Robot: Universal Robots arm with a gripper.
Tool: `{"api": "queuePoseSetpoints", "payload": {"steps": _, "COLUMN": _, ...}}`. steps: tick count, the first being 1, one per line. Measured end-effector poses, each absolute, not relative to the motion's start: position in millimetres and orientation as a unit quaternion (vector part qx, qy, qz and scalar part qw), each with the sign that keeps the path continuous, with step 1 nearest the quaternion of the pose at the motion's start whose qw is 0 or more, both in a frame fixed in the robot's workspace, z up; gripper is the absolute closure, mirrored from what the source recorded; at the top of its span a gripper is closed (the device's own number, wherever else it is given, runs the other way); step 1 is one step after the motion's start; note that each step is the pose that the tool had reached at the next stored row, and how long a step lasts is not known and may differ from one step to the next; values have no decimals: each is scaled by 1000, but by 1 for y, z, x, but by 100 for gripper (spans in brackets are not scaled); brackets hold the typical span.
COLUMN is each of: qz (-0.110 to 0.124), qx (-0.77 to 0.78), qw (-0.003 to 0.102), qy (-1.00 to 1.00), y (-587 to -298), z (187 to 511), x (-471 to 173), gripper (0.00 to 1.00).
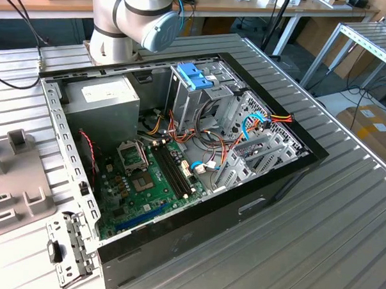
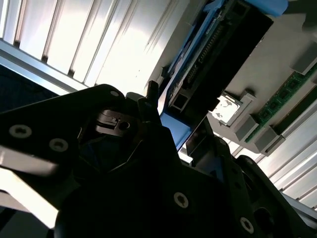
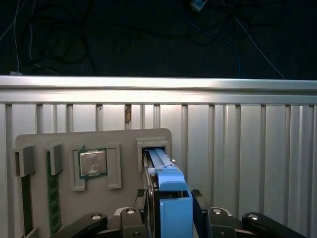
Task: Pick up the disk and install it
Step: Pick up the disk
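The disk [image 3: 161,163] stands on edge in a slot of a grey parts tray [image 3: 124,141], its blue plastic end piece [image 3: 172,203] facing the camera. In both wrist views my gripper [image 3: 170,196] straddles that end, one finger pressed to each side. In the second wrist view the disk [image 2: 218,49] runs away from the gripper [image 2: 173,121], its connector edge showing. The open computer case [image 1: 287,180] lies on the slatted table in the exterior view, with a drive cage topped in light blue [image 1: 194,77] at its far side.
The tray also holds a processor chip [image 3: 92,162] and memory sticks [image 3: 49,198]. The table's rail edge [image 3: 158,82] runs just beyond it. The case holds a power-supply box [image 1: 108,96], motherboard [image 1: 146,181] and loose cables [image 1: 212,148]. A metal bracket [image 1: 70,248] lies by the case's near corner.
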State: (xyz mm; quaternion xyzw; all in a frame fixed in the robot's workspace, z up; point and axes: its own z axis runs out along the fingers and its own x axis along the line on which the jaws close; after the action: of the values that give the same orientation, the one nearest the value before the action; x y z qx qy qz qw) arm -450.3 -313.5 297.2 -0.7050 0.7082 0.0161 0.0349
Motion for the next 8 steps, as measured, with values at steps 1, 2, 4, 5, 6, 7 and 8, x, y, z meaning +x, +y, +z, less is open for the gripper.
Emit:
{"api": "queuePoseSetpoints", "payload": {"steps": 1, "qz": 16, "qx": -705, "qw": 35, "qy": 708, "y": -314, "z": 297, "x": -450, "gripper": 52}}
{"api": "queuePoseSetpoints", "payload": {"steps": 2, "qz": 16, "qx": -705, "qw": 35, "qy": 708, "y": -314, "z": 297, "x": -450, "gripper": 52}}
{"api": "queuePoseSetpoints", "payload": {"steps": 4, "qz": 16, "qx": -705, "qw": 35, "qy": 708, "y": -314, "z": 297, "x": -450, "gripper": 52}}
{"api": "queuePoseSetpoints", "payload": {"steps": 5, "qz": 16, "qx": -705, "qw": 34, "qy": 708, "y": -314, "z": 297, "x": -450, "gripper": 52}}
{"api": "queuePoseSetpoints", "payload": {"steps": 6, "qz": 14, "qx": -705, "qw": 33, "qy": 708, "y": -313, "z": 297, "x": -450, "gripper": 52}}
{"api": "queuePoseSetpoints", "payload": {"steps": 7, "qz": 11, "qx": -705, "qw": 29, "qy": 708, "y": -313, "z": 297, "x": -450, "gripper": 52}}
{"api": "queuePoseSetpoints", "payload": {"steps": 8, "qz": 10, "qx": -705, "qw": 28, "qy": 708, "y": -314, "z": 297, "x": -450, "gripper": 52}}
